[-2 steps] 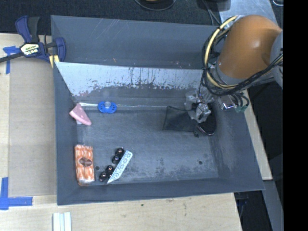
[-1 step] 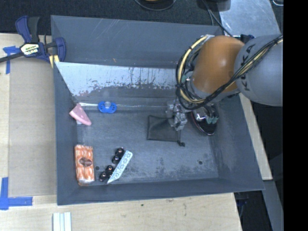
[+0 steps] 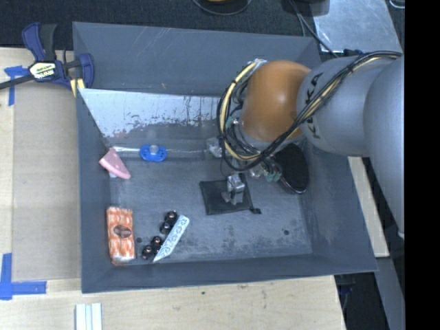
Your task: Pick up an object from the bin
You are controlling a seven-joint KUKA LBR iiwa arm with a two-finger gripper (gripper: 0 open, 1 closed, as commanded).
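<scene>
Gripper (image 3: 235, 190) hung low over a dark flat square (image 3: 213, 198), mid bin (image 3: 275, 243), wide or narrow we could not tell

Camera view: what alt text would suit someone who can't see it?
The robot's end effector hangs over a dark flat square piece near the middle of a grey bin. Along the left lie a pink wedge, a blue ring, an orange block and black beads.
</scene>
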